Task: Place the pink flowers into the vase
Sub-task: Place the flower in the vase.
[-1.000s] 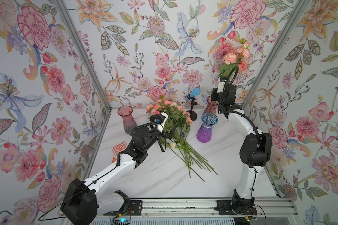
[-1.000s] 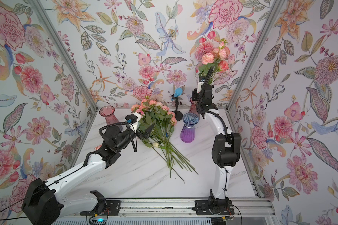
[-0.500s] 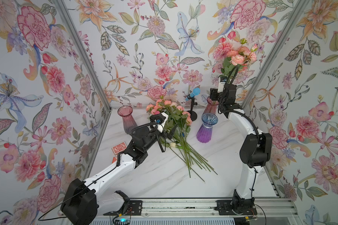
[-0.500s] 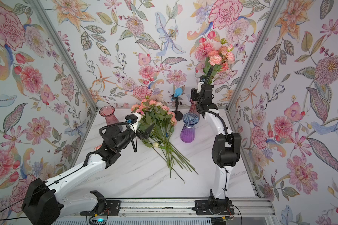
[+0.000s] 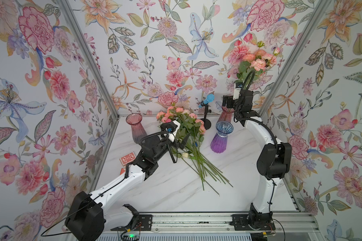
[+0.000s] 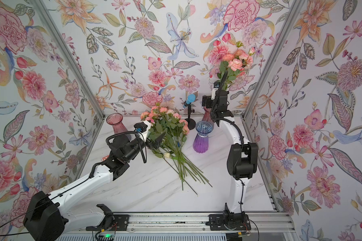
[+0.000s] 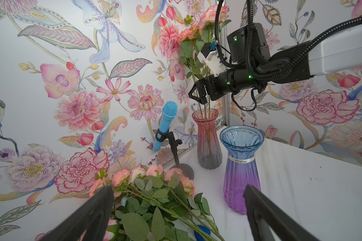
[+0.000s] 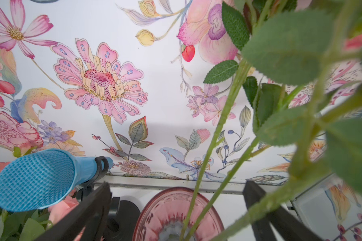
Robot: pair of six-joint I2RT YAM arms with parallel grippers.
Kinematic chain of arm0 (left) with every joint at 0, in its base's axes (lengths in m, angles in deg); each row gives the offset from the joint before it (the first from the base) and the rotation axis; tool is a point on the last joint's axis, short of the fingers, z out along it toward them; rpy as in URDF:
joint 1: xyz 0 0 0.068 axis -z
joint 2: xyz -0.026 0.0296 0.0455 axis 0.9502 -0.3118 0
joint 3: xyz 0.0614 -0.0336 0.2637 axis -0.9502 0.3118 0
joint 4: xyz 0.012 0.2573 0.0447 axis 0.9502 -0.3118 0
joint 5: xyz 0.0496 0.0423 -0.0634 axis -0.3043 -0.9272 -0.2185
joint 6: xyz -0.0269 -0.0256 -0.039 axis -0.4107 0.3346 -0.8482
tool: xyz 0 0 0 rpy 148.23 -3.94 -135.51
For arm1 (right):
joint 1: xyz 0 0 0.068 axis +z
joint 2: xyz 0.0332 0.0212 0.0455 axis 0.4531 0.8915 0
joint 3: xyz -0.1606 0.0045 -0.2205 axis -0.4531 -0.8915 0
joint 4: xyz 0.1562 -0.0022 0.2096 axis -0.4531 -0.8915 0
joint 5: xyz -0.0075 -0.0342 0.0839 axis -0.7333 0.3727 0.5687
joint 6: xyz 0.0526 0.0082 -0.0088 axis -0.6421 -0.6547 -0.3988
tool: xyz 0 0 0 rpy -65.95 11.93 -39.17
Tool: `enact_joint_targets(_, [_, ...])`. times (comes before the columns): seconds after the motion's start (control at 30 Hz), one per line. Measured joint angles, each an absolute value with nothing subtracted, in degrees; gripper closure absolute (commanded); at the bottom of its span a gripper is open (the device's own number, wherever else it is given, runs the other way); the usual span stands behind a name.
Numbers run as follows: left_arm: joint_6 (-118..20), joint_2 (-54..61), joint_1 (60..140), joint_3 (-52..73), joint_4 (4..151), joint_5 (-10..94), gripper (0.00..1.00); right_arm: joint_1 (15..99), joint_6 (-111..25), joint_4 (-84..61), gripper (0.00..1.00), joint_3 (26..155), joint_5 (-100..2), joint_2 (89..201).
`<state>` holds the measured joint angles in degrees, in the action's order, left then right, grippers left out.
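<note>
Wallpaper [image 5: 176,31] printed with big painted blossoms covers all the walls around a white marble-look table [image 5: 176,194]. The pink flowers [image 5: 184,123] lie in a loose bunch near the middle of the table. Their salmon and coral heads are crowded toward the back wall, serrated green leaves sit below them, and the long thin green stems fan out toward the front edge. A few more flowers [image 5: 257,62] stand in the pink vase [image 7: 207,141] in the back right corner, with ruffled pink and peach heads and one green bud high above its rim. The right gripper [image 8: 178,184] hangs just above that vase's mouth. Its jaws are wide apart and grip nothing, and the standing stems pass between them. The left gripper [image 7: 178,188] sits high over the lying bunch, its jaws also spread wide and clamping nothing. A blue-and-purple vase [image 5: 221,138] stands empty just in front of the pink one. A white ribbon [image 7: 240,160] around its neck carries small script that is too fine to read. A blue microphone [image 5: 206,100] on a black stand sits between the bunch and the vases. A second pink vase [image 5: 135,129] stands at the back left, and red-backed playing cards [image 5: 127,158] lie by the left wall.
</note>
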<state>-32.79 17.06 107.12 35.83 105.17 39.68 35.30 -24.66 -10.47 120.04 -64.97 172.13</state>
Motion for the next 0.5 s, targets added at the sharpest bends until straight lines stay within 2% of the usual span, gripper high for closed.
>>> enact_joint_targets(0.5, [-32.77, 17.06, 107.27, 35.83, 105.17, 39.68, 0.00, 33.90, -27.78, -21.84, 0.00, 122.90, -65.77, 171.72])
